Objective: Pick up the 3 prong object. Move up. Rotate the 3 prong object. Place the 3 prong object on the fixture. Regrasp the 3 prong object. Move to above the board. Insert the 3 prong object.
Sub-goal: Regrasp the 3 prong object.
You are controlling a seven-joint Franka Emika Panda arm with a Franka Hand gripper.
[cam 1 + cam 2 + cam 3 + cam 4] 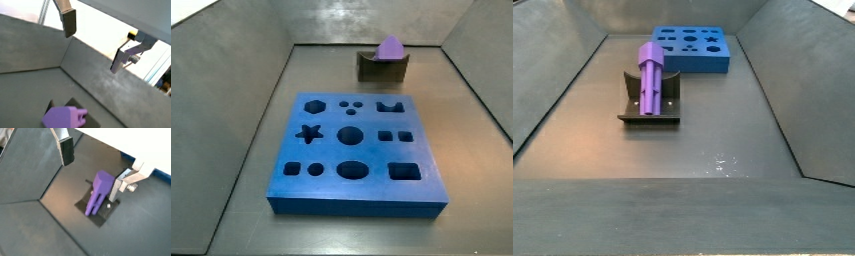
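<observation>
Two silver fingers with dark pads show in both wrist views, spread wide with nothing between them; the end effector (93,163) hangs above the grey floor, clear of the piece below. In that same wrist view the 3 prong object (99,192) lies on the fixture (98,214), just beside one finger (121,186) but not gripped.

In a side view the light-purple peg sits in the notch of the dark fixture (652,105), leaning up along it at the upper left of the frame. Behind it, near the top of the frame, lies the blue board (696,47), apart from the fixture, its cut-outs open.

Nothing crowds the fixture. No writing can be read. All pieces rest on a dull grey tabletop (714,140) enclosed by sloping grey walls (231,110).
</observation>
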